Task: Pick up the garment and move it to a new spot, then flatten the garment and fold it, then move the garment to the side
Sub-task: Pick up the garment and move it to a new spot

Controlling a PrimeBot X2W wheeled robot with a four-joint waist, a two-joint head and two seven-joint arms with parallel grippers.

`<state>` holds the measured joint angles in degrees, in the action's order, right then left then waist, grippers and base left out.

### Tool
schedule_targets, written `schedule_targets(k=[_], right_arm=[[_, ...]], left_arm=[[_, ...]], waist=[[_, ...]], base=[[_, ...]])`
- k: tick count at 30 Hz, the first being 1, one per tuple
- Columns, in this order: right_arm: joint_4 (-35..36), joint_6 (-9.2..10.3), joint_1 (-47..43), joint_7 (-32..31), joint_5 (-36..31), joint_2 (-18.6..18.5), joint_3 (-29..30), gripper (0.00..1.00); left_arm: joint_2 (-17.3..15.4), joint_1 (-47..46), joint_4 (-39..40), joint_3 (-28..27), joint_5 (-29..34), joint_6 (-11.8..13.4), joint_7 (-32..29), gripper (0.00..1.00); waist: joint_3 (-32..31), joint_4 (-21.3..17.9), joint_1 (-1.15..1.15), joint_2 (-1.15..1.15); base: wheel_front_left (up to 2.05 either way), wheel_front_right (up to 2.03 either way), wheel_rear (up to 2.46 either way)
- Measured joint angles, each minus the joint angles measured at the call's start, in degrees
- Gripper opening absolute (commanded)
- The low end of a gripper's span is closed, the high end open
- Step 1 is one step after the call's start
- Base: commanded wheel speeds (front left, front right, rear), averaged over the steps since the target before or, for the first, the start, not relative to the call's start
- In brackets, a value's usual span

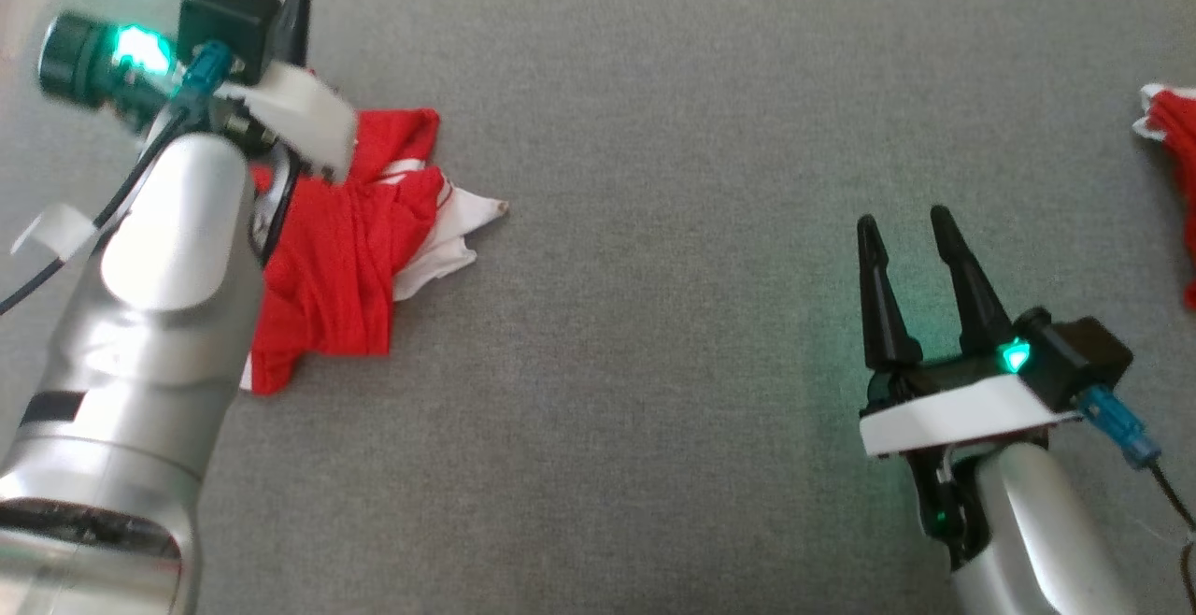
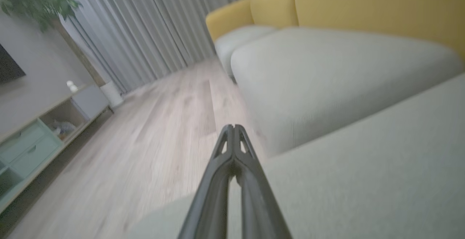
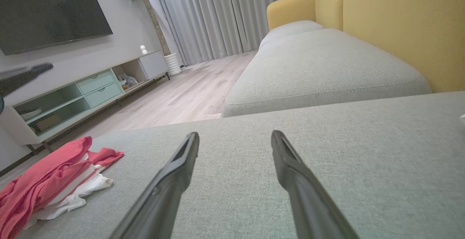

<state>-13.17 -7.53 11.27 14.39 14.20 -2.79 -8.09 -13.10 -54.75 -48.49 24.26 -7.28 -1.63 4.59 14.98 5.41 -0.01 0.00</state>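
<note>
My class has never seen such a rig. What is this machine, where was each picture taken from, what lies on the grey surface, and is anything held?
It is a two-armed robot; each arm ends in a two-fingered gripper. One picture looks down from its head; the others look along each wrist's fingers. A crumpled red and white garment lies on the grey sofa cushion by the left arm; another red cloth shows at the right edge. The left gripper is shut, the right gripper open; neither holds anything.
</note>
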Motion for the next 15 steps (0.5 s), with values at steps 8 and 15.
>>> schedule_targets(k=[8, 15], right_arm=[[-0.6, 0.00, -1.9, 0.0, 1.5, 0.0, -0.3, 1.00], [-0.6, 0.00, -3.0, 0.0, 2.8, 0.0, -0.6, 1.00]], left_arm=[[1.4, -1.3, 12.1, -0.2, -1.1, -0.6, 9.2, 0.00], [1.4, -1.2, 26.2, -1.5, -1.9, 0.6, 10.2, 0.00]], waist=[[-4.3, 0.3, 0.00, 0.00], [-6.0, -1.4, 0.01, 0.00]], base=[[0.00, 0.00, 0.00], [0.00, 0.00, 0.00]])
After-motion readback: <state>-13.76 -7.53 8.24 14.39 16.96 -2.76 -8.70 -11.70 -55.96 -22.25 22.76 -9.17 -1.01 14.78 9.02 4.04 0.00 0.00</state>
